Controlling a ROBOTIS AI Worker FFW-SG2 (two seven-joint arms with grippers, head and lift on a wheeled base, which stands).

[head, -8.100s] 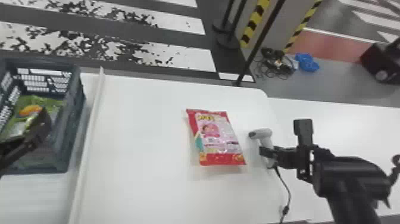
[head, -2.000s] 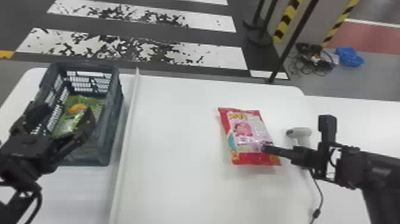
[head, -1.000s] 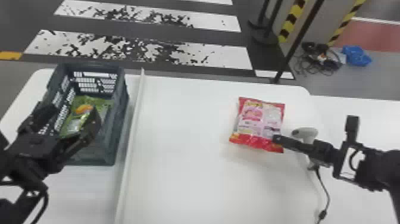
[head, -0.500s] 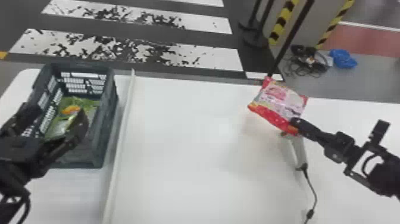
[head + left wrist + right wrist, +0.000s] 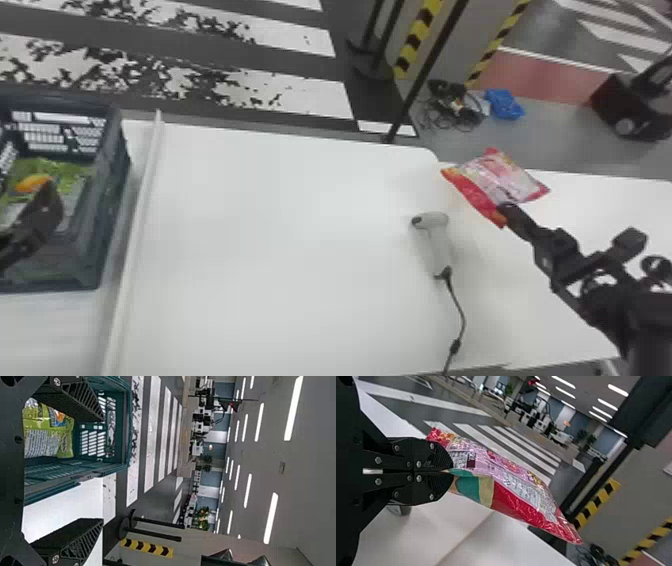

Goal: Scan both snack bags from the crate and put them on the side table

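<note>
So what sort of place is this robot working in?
Probably an indoor robotics lab or test hall: rows of ceiling lights, crosswalk stripes on the floor and yellow-black striped barriers.

Up it's come! We've picked the red bag (image 5: 505,180) off the desk (image 5: 280,250) with our right hand (image 5: 507,207), turned it and swung it past the scanner (image 5: 439,245), toward the side desk (image 5: 595,205); our head view has swung right too.

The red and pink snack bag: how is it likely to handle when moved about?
The snack bag is probably light, as the right gripper pinches only one end. It seems fairly stiff, jutting out with little sag. Its shiny film might be slippery.
</note>
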